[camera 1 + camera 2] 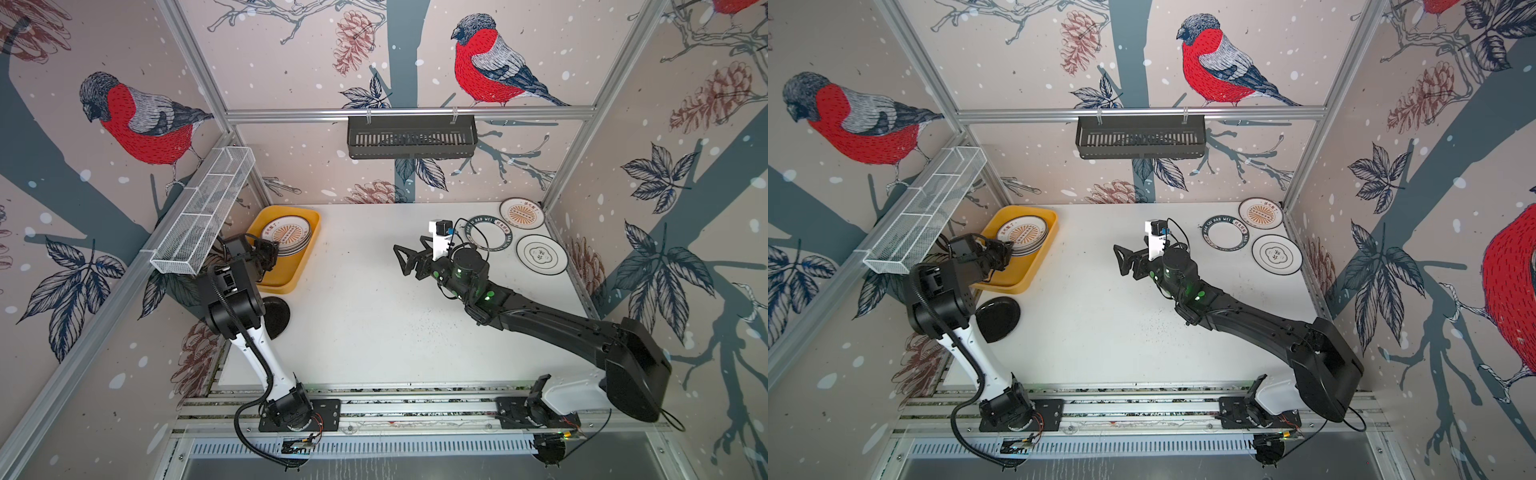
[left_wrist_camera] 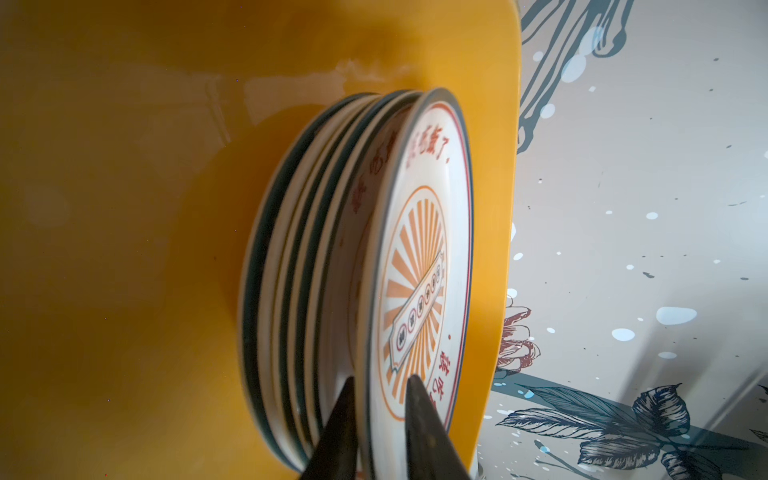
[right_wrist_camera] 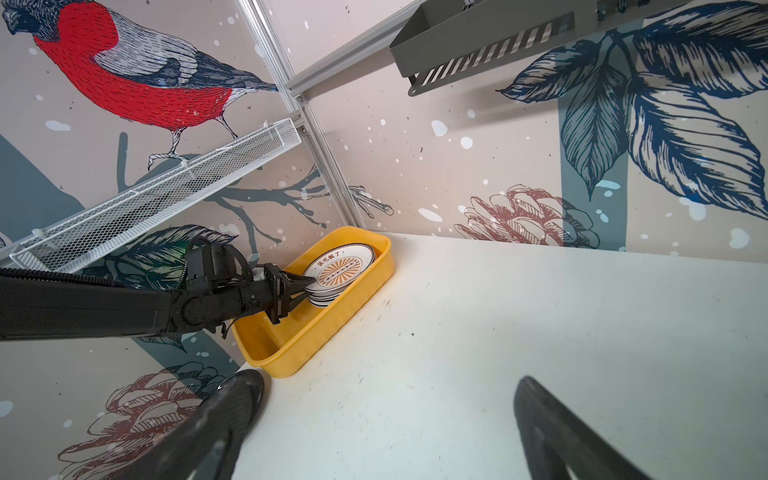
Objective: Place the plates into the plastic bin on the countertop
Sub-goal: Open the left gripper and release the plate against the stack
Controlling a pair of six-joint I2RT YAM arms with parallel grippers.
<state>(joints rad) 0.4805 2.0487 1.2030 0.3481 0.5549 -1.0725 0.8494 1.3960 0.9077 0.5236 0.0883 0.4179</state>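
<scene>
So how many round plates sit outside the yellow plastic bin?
4: sunburst plate, lettered-ring plate and emblem plate far right; black plate by the left arm, which may hide others.

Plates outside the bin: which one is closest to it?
The black plate, alone on the table right beside the bin; the three white plates lie together at the far right corner.

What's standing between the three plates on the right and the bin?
Nothing on the countertop between them. Only the open right gripper hangs over that stretch; the left gripper is at the bin's stack.
</scene>
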